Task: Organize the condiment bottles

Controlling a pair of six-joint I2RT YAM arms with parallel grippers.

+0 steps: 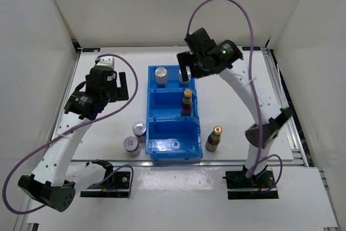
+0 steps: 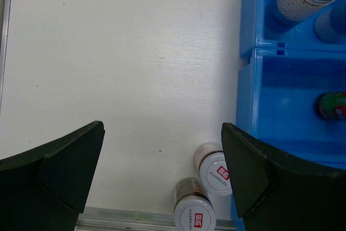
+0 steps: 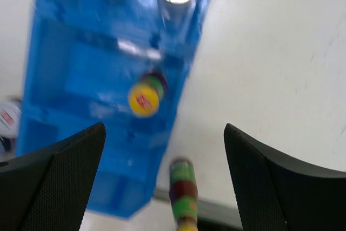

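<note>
While both arms hover over the desk [image 2: 135, 52], I see the left jaws spread wide, touching nothing. Two red-labelled cylinders [image 2: 218, 170] stand near the inner edge of the right-hand jaw, beside the blue bin [image 2: 254, 96]. The right jaws gape equally wide and empty. One yellow-capped bottle [image 3: 144, 99] stands in the bin's middle compartment beyond their gap, and a second bottle [image 3: 184, 194] stands on the desk between them.
</note>
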